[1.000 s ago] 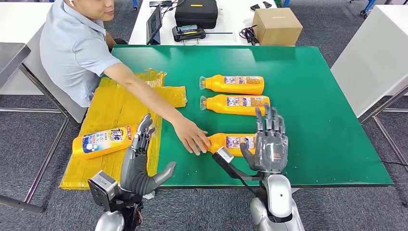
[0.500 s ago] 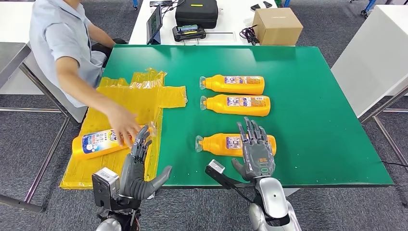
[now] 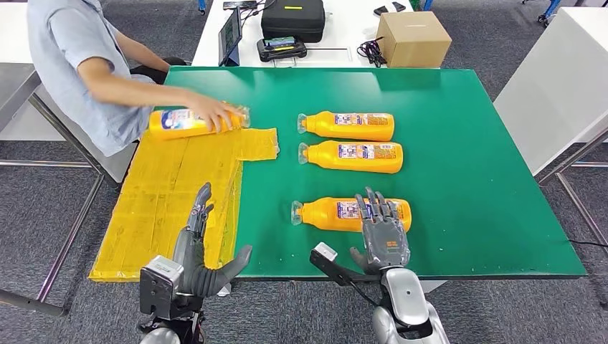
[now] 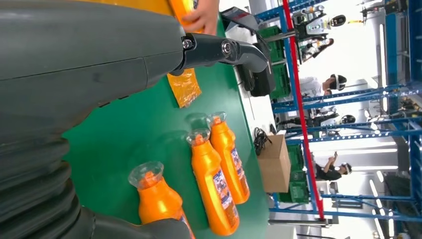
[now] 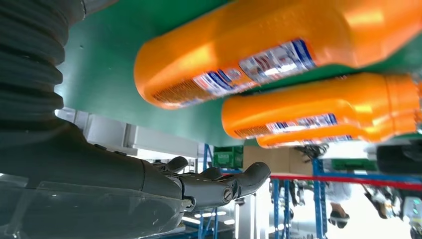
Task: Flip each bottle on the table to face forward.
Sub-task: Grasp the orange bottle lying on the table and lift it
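- At the near table edge: left hand [image 3: 197, 247], palm raised, fingers [image 3: 202, 208] straight and apart over the yellow sheet [image 3: 168, 193], thumb out toward the green tabletop [image 3: 459, 143]; nothing held.
- Beside it, to the right: right hand [image 3: 383, 233], back up, fingers [image 3: 373, 208] spread and hovering above the base end of the nearest bottle [image 3: 349, 214]; no grip plainly seen, thumb out to the side near the table edge.
- Nearest bottle: orange, on its side, clear cap pointing toward the yellow sheet, small-print label up; text too fine to read. In the right wrist view, same bottle [image 5: 278, 47] pictured above the outstretched fingers, blue-and-white label strip unreadable.
- Farther on: middle bottle [image 3: 350, 156] and far bottle [image 3: 346, 125], both orange, on their sides, parallel, just beside each other, caps toward the sheet; labels of dense print, unreadable. Contents hidden by the opaque orange walls.
- At the far end of the yellow sheet: fourth bottle [image 3: 190, 120], on its side under a person's hand [image 3: 215, 113], blue-and-white front label showing; lettering blurred.
- Beyond the green table: white table with a cardboard box [image 3: 412, 38], closed, and a black case [image 3: 292, 18], closed; contents unseen.
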`<action>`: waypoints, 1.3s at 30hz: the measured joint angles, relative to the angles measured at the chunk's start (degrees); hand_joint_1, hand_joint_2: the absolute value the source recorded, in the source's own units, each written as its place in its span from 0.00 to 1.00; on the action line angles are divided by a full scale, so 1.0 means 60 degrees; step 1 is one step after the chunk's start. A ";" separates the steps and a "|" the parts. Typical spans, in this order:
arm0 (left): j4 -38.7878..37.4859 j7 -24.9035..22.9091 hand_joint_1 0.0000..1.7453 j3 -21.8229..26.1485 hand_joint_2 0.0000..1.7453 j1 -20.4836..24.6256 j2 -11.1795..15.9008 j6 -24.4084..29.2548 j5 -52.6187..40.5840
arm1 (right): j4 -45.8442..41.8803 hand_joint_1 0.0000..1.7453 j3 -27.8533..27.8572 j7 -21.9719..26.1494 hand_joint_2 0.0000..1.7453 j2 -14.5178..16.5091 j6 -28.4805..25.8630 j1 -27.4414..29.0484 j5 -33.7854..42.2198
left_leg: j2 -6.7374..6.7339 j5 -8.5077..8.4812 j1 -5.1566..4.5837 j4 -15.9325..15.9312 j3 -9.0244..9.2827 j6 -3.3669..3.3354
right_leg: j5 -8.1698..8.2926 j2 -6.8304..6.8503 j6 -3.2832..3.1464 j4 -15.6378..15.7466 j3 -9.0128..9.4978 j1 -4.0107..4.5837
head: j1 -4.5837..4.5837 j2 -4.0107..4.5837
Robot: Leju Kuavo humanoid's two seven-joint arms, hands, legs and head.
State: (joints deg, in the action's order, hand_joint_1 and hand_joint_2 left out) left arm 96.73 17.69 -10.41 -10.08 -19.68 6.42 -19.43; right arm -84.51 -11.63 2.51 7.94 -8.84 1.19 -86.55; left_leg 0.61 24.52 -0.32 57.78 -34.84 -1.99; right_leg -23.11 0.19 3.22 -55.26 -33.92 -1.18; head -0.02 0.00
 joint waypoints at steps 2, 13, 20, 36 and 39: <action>0.0018 0.0004 0.00 -0.0003 1.00 -0.0015 -0.0002 -0.0002 -0.0061 | 0.0052 0.00 0.0012 -0.0038 1.00 -0.0023 0.0066 0.0001 -0.0007 | 0.0000 0.0000 0.0000 0.0000 0.0000 0.0000 | 0.0000 0.0000 0.0000 0.0000 0.0000 0.0000 | 0.0001 0.0000; 0.0077 -0.0024 0.00 -0.0015 1.00 -0.0081 -0.0002 -0.0114 -0.0160 | 0.0121 0.00 0.0001 -0.0257 1.00 -0.0134 0.0412 0.0012 -0.0019 | 0.0000 0.0000 0.0000 0.0000 0.0001 0.0000 | 0.0000 0.0000 0.0000 0.0000 0.0000 0.0000 | -0.0001 0.0000; 0.0056 -0.0088 0.00 -0.0030 1.00 -0.0041 -0.0002 -0.0177 -0.0151 | 0.0329 0.00 0.0004 -0.0474 1.00 -0.0213 0.0406 -0.0298 -0.0019 | -0.0003 -0.0001 -0.0001 0.0000 0.0002 -0.0001 | 0.0001 -0.0001 0.0001 0.0000 0.0000 0.0000 | 0.0000 0.0000; -0.0195 -0.0262 0.00 -0.0099 1.00 0.0226 -0.0002 -0.0371 -0.0005 | 0.1606 0.00 0.0482 -0.0493 1.00 -0.0241 0.0362 -0.1406 -0.0019 | -0.0002 -0.0002 -0.0001 0.0001 0.0002 -0.0003 | 0.0002 -0.0001 0.0001 0.0000 -0.0001 0.0000 | 0.0001 0.0000; -0.0258 -0.0340 0.00 -0.0108 1.00 0.0256 -0.0002 -0.0373 0.0034 | 0.1854 0.00 0.0609 -0.0471 1.00 -0.0240 0.0363 -0.1496 -0.0019 | -0.0002 -0.0003 -0.0001 0.0001 0.0002 -0.0003 | 0.0002 -0.0001 0.0002 0.0000 0.0000 0.0000 | 0.0000 0.0000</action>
State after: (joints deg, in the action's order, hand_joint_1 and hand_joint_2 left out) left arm 95.19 15.65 -11.07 -8.54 -19.69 4.17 -19.23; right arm -73.38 -7.97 -0.32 6.50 -6.66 -7.78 -86.66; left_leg 0.60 24.50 -0.33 57.79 -34.83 -2.01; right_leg -23.09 0.19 3.23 -55.26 -33.92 -1.18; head -0.02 0.00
